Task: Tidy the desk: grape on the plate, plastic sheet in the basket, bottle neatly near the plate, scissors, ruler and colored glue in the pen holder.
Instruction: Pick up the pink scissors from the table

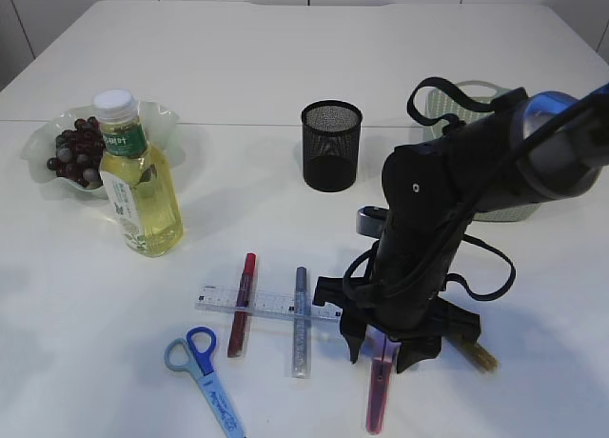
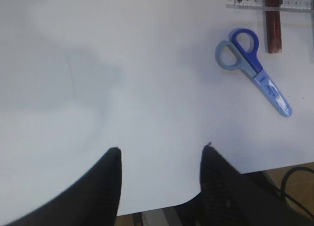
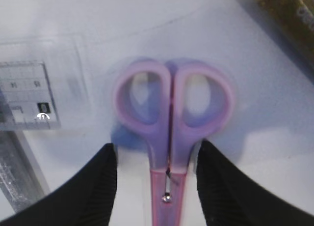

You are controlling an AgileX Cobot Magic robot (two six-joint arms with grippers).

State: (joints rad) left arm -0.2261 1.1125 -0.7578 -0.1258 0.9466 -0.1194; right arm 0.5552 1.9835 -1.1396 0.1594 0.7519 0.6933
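Note:
My right gripper (image 1: 378, 348) (image 3: 157, 152) stands open low over the pink scissors (image 1: 379, 395) (image 3: 171, 113), one finger on each side of their neck, not touching. Blue scissors (image 1: 205, 367) (image 2: 252, 69) lie front left. The clear ruler (image 1: 266, 305) lies across a red glue pen (image 1: 242, 305) and a silver glue pen (image 1: 301, 322). The grapes sit on the plate (image 1: 38, 138), with the bottle (image 1: 138, 176) upright beside it. The pen holder (image 1: 331, 145) is empty. My left gripper (image 2: 161, 152) hangs open over bare table. I cannot make out the plastic sheet.
A pale basket (image 1: 457, 100) stands at the back right, mostly hidden behind my right arm. A gold glitter glue pen (image 1: 481, 354) lies just right of the right gripper. The table's front edge (image 2: 274, 167) runs close under the left gripper.

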